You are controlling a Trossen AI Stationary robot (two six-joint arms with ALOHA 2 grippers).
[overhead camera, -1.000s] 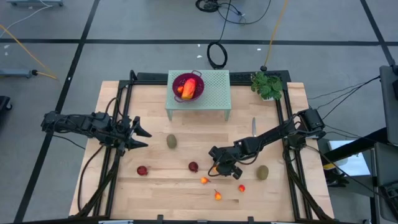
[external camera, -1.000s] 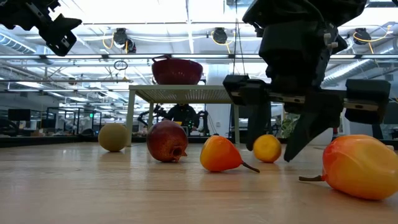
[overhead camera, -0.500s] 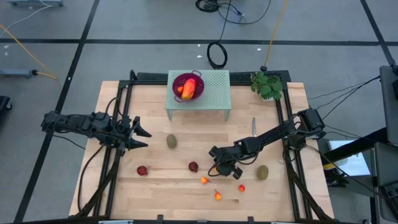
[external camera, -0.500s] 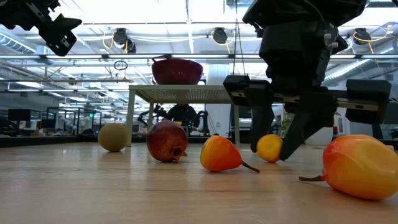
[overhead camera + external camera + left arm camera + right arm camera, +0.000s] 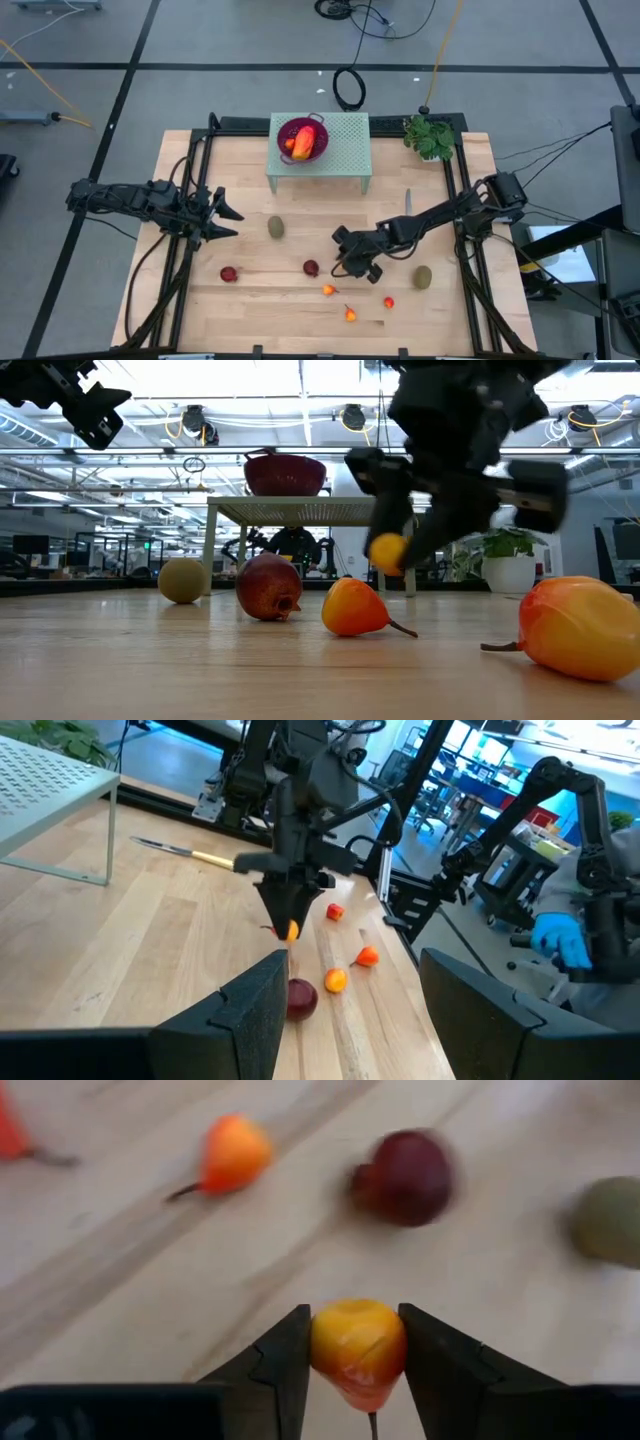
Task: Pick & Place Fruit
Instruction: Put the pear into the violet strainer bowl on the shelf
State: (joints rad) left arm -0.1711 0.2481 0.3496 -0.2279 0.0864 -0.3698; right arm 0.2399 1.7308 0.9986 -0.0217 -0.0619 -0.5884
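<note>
My right gripper (image 5: 344, 266) hangs just above the middle of the table, shut on a small orange-yellow fruit (image 5: 358, 1345). The low view shows that fruit (image 5: 387, 552) off the wood. Loose on the table lie two dark red balls (image 5: 311, 268) (image 5: 229, 274), two brown-green ovals (image 5: 276, 228) (image 5: 423, 277) and three tiny orange ones (image 5: 329, 290) (image 5: 350, 314) (image 5: 388, 302). A red-orange oblong fruit (image 5: 304, 137) lies in the purple bowl (image 5: 290, 130). My left gripper (image 5: 226, 214) waits open above the table's left side. My right gripper pinches the small orange-yellow fruit by its two opposite sides (image 5: 322, 1342) between its two fingers (image 5: 285, 1365). The fingers slant down from the table's right side. The fruit is lifted clear of the table, and its thin stem (image 5: 372, 1425) shows at its lower end.
The purple bowl stands on a green mesh stand (image 5: 340, 150) at the far middle. A yellow-handled knife (image 5: 408, 203) lies right of the stand and a potted plant (image 5: 430, 137) sits at the far right. Bare wood lies along the table's near edge.
My right gripper has shut on the small orange-yellow fruit, which lay on the table between its fingers. It has then risen and gone a little toward the table's left and far side, and the fruit is lifted clear.
</note>
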